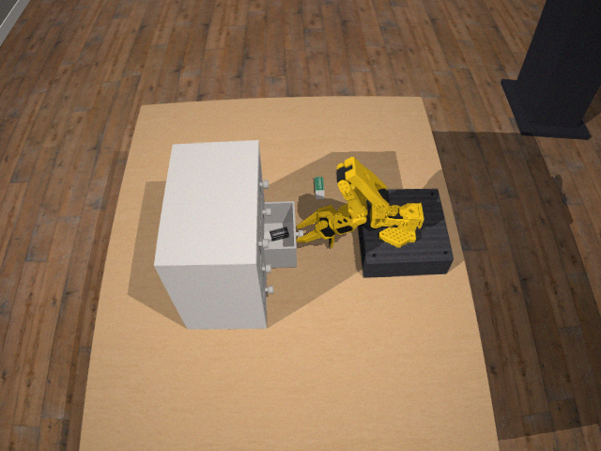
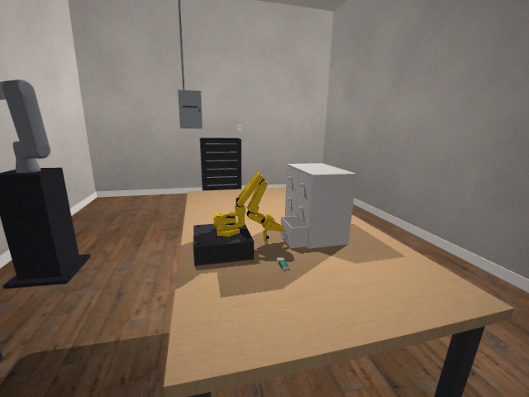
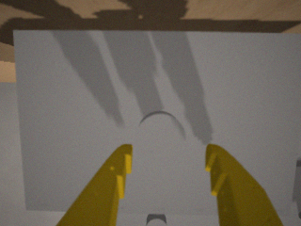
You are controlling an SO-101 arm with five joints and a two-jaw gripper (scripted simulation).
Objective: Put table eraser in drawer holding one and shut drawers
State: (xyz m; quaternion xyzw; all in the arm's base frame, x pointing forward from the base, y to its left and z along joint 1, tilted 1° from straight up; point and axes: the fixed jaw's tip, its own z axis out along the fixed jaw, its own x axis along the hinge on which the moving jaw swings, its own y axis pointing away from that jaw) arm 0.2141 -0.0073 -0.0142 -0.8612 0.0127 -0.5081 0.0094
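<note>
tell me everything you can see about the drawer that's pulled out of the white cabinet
The open drawer is a pale grey, matte box with thin walls, in the bottom row of the white cabinet, pulled partway out toward the arm. A small round knob sits on its front panel. Inside lies a small black ribbed object, tilted; what it is cannot be told. No eraser shows inside. The yellow hand straddles the knob, fingers either side.
</note>
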